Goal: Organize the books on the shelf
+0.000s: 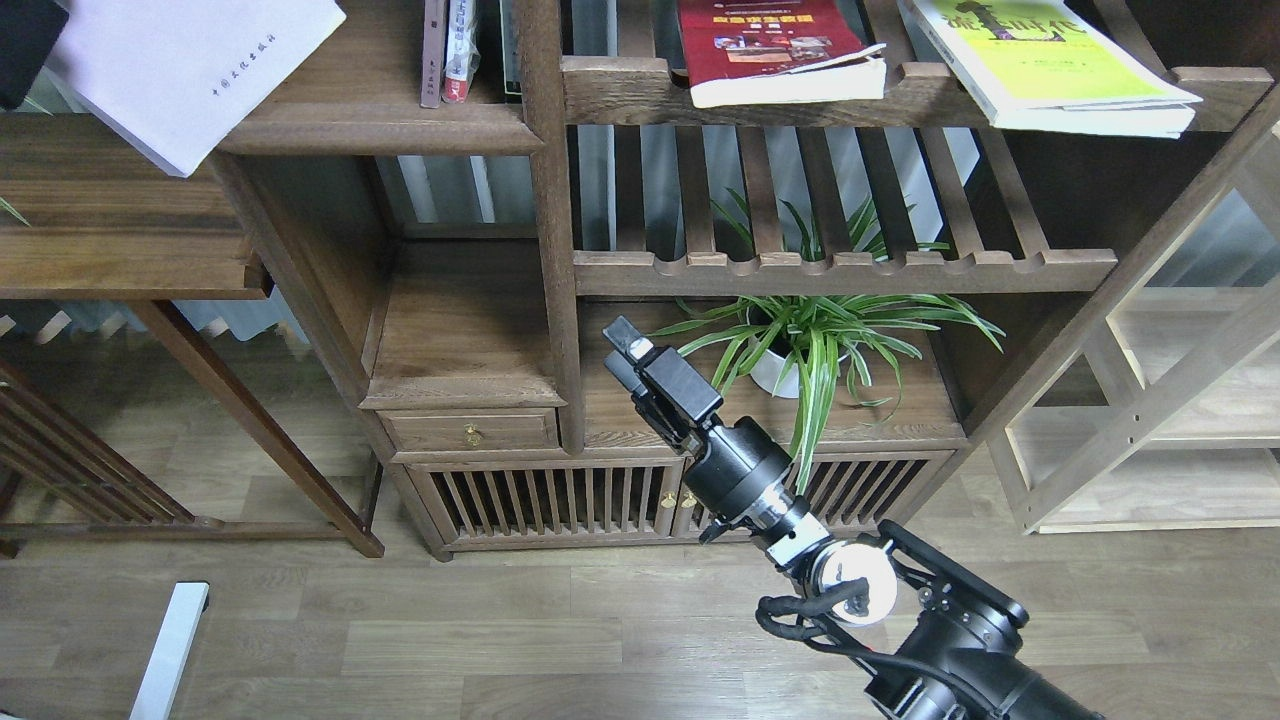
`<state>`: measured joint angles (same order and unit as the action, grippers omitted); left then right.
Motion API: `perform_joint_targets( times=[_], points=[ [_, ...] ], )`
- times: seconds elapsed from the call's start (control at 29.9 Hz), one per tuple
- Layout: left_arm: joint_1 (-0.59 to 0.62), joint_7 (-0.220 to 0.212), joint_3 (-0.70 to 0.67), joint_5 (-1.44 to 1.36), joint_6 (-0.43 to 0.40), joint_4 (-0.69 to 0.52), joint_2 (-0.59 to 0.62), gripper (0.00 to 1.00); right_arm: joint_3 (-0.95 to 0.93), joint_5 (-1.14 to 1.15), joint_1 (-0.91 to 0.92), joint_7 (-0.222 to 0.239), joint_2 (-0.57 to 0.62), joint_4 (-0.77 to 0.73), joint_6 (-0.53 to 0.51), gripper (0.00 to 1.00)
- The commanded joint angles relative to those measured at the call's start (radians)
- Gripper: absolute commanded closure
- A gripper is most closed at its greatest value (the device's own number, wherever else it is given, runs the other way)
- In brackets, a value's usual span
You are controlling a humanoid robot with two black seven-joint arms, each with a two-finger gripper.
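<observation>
The pale lavender-white book (190, 70) hangs tilted at the top left, mostly left of the solid dark-brown plank shelf (400, 125). My left gripper (25, 45) shows only as a black part at the frame corner, over the book's left end, and holds it. The thick dark-red book (770, 45) and the yellow-green book (1040, 60) lie flat on the upper slatted rack (640, 90). My right gripper (625, 350) is low in the middle, in front of the cabinet post, with its fingers together and empty.
A few thin books (450, 50) stand upright at the plank shelf's right end. A potted spider plant (810, 340) sits on the cabinet top beside my right gripper. A dark table (110, 250) stands at the left and a pale wooden rack (1160, 430) at the right.
</observation>
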<state>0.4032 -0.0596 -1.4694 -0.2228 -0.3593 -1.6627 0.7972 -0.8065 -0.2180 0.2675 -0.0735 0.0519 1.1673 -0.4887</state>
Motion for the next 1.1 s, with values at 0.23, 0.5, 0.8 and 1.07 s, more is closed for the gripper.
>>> perform_joint_targets(
  times=[0.23,0.5,0.8,1.07],
  points=[
    [0.04,-0.002,0.018,-0.055,0.111,0.028,-0.015,1.0,0.003,0.0,-0.008,0.0,-0.007,0.0,0.0,0.19],
    [0.127,-0.003,0.076,-0.085,0.286,0.031,-0.068,1.0,0.003,0.0,-0.008,0.0,0.003,0.0,0.0,0.19],
    [0.319,-0.005,0.239,-0.178,0.447,0.073,-0.168,0.99,-0.002,0.0,-0.01,0.0,0.003,0.0,0.0,0.18],
    [0.462,0.001,0.334,-0.214,0.508,0.179,-0.223,0.99,-0.016,0.0,-0.013,0.0,0.014,0.0,0.0,0.16]
  ],
)
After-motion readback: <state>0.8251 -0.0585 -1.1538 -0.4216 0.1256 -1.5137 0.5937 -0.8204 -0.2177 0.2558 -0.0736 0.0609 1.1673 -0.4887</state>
